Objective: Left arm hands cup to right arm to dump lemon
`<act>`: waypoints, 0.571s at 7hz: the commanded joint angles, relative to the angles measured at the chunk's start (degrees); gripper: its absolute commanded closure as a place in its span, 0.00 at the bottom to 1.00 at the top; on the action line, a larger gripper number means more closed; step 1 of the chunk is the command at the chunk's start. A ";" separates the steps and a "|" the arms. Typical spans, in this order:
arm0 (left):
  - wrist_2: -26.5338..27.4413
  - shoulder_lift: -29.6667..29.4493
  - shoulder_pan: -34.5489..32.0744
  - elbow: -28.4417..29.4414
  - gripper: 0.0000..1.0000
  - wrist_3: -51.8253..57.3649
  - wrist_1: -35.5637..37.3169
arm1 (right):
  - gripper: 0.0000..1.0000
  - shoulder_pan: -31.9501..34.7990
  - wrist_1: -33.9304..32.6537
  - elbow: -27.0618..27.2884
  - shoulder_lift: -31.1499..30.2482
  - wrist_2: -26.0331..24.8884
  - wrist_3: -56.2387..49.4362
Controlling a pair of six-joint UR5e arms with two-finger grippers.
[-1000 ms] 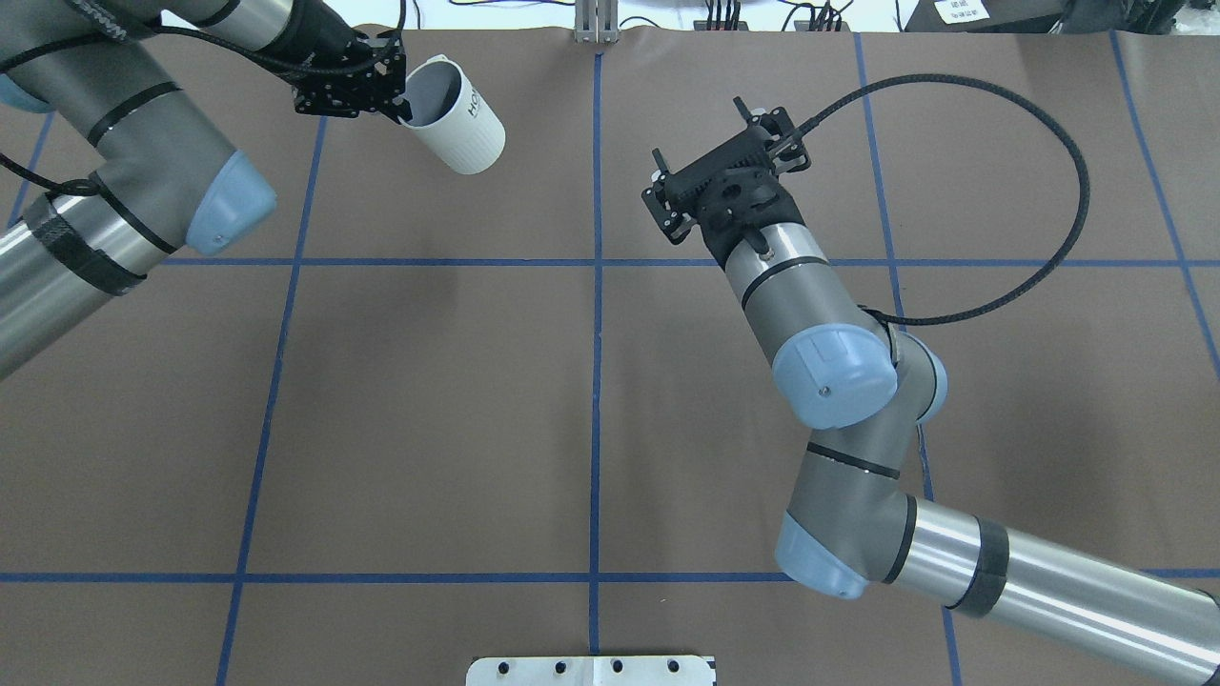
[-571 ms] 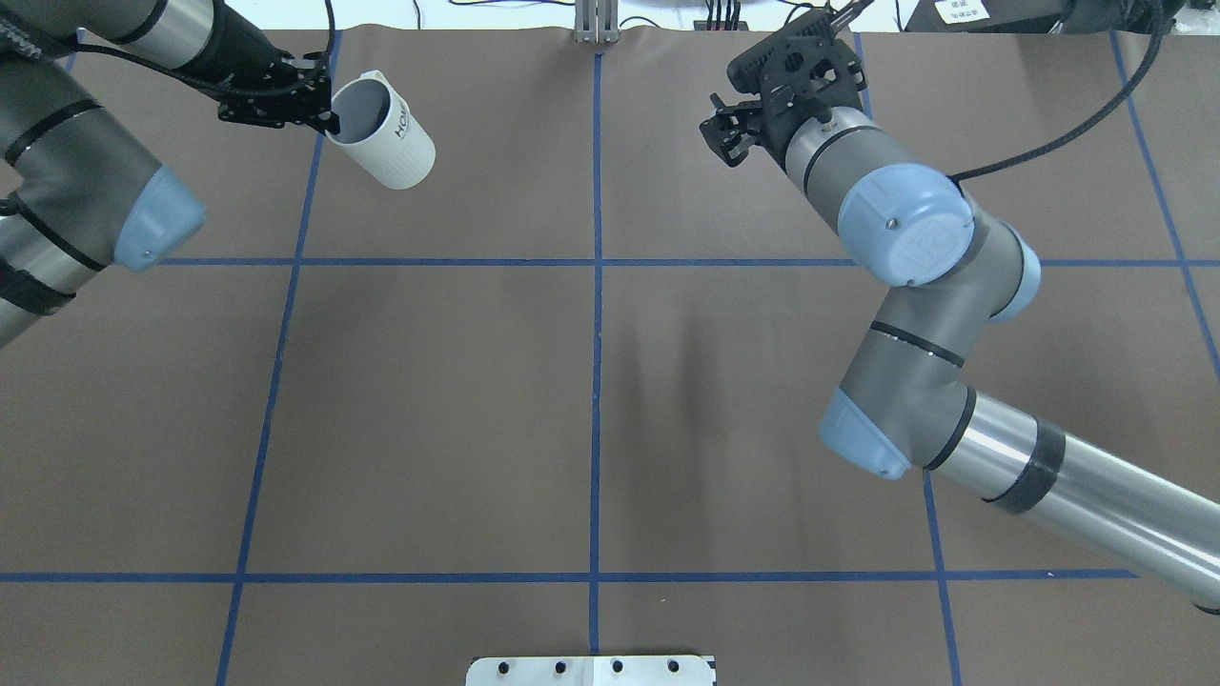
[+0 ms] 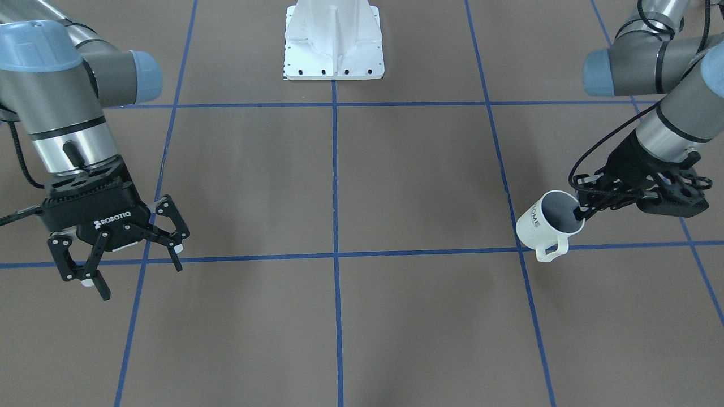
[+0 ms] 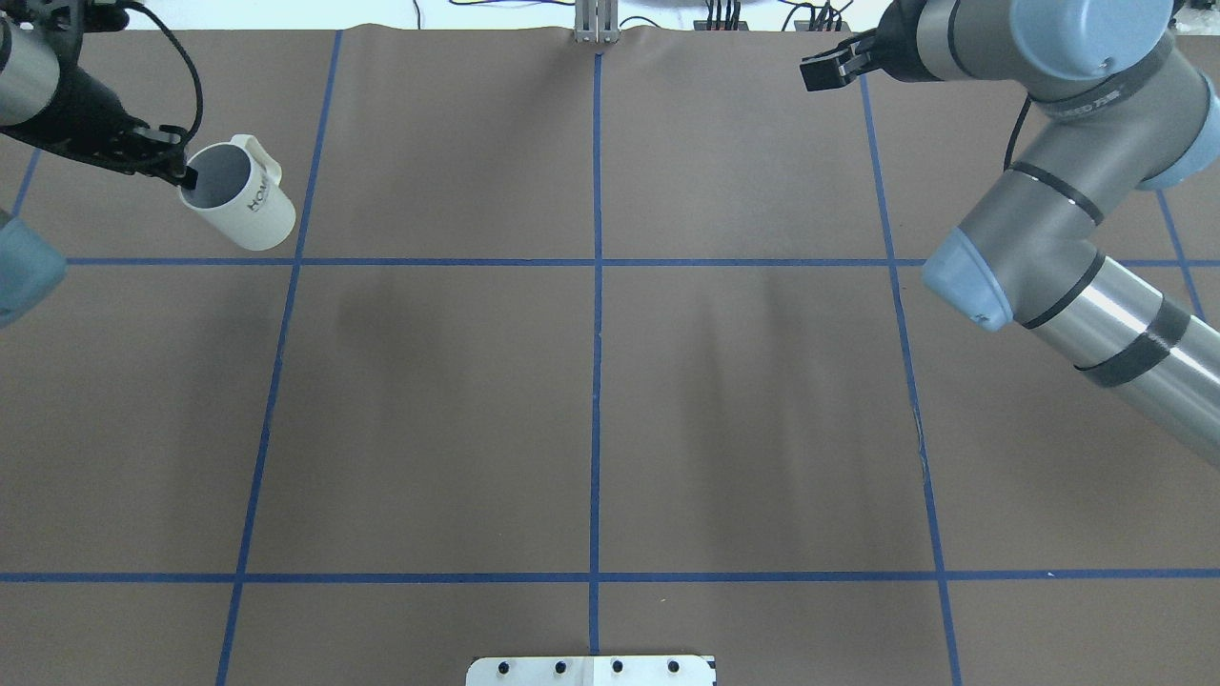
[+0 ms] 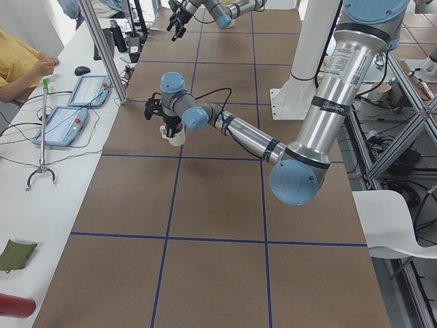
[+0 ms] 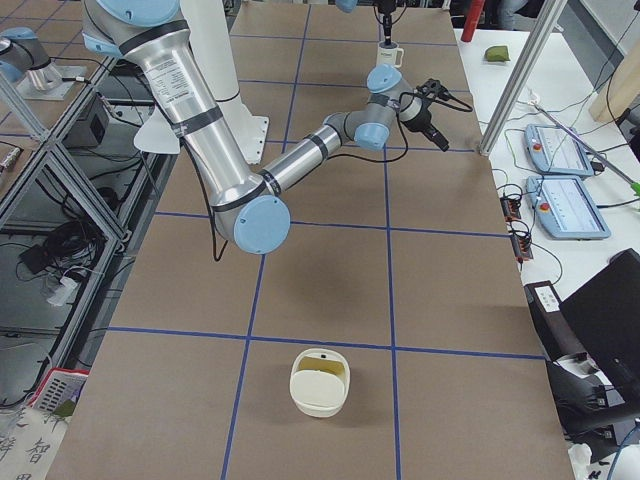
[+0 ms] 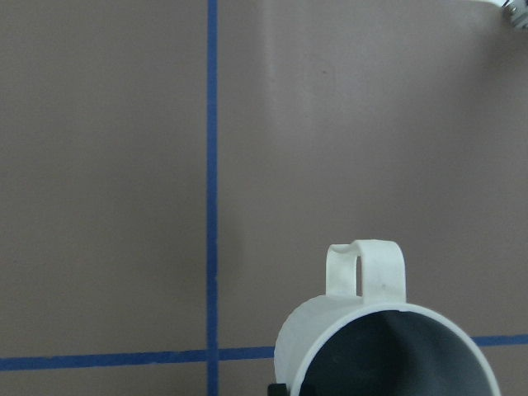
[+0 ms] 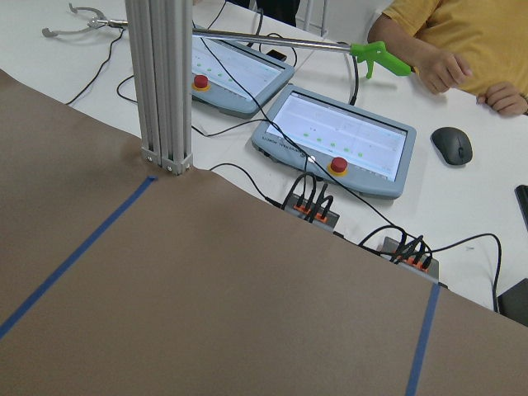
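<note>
The worktop (image 4: 591, 400) is the big thing here: a matte brown sheet cut into squares by blue tape lines (image 4: 598, 333). My right arm (image 3: 62, 113), smooth silver-grey tube with rounded pale-blue caps, is over the far right part, well apart from the other one. Its black ROBOTIQ jaws are spread wide with nothing between them. The left arm (image 3: 673, 118) is out over the far left side, jaws pinched on the rim of the cup (image 3: 537, 223) with one finger inside the grey interior. The glossy white mug hangs off the surface, tipped, mouth toward the wrist. Its loop handle (image 3: 551, 251) faces away from the robot's base, and the black HOME lettering (image 3: 534, 221) runs along the side.
</note>
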 commanded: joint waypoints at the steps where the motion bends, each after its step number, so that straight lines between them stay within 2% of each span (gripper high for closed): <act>1: -0.02 8.17 -2.25 -0.01 1.00 13.99 -0.22 | 0.00 5.52 -10.52 0.38 -0.38 10.25 -3.41; 2: -0.29 10.82 -2.79 -0.09 1.00 16.05 -0.40 | 0.00 9.30 -13.81 0.56 -0.29 14.90 -12.41; 3: -0.20 13.45 -2.71 0.25 1.00 16.51 -2.75 | 0.00 11.77 -14.11 0.30 -0.89 16.17 -19.37; 4: -0.29 15.83 -2.62 0.78 1.00 16.42 -6.34 | 0.00 15.19 -18.46 -0.66 -0.64 21.40 -20.22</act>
